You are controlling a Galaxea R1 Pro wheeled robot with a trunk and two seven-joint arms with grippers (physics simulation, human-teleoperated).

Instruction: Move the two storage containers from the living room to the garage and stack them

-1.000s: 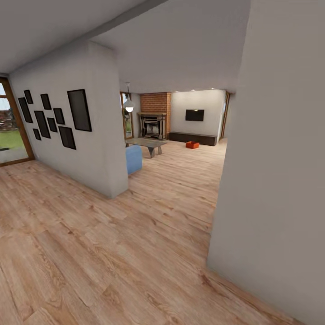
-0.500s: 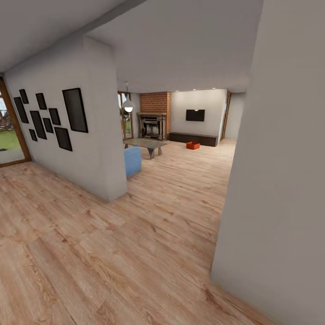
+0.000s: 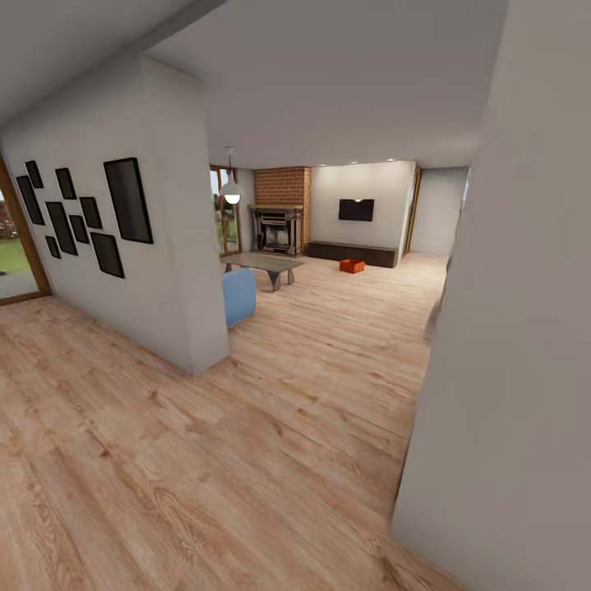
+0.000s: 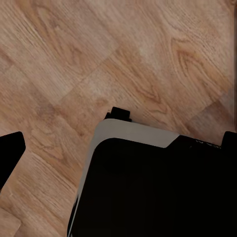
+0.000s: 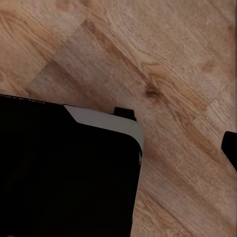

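Head view looked down a hallway of light wood plank floor (image 3: 246, 460) into the living room (image 3: 353, 238). One orange-red storage container (image 3: 351, 266) sat on the planks just in front of the long dark low bench (image 3: 353, 253), under the black TV (image 3: 355, 210); whether it was one bin or two could not be told at that range. The brick fireplace (image 3: 281, 205) stood left of the bench, with a grey coffee table (image 3: 264, 264) and a blue seat (image 3: 239, 297) nearer. Black frames (image 3: 82, 215) hung on the left wall. No writing was legible. Both wrist views showed planks and the robot's dark base (image 4: 158, 187); the grippers' opening could not be told.
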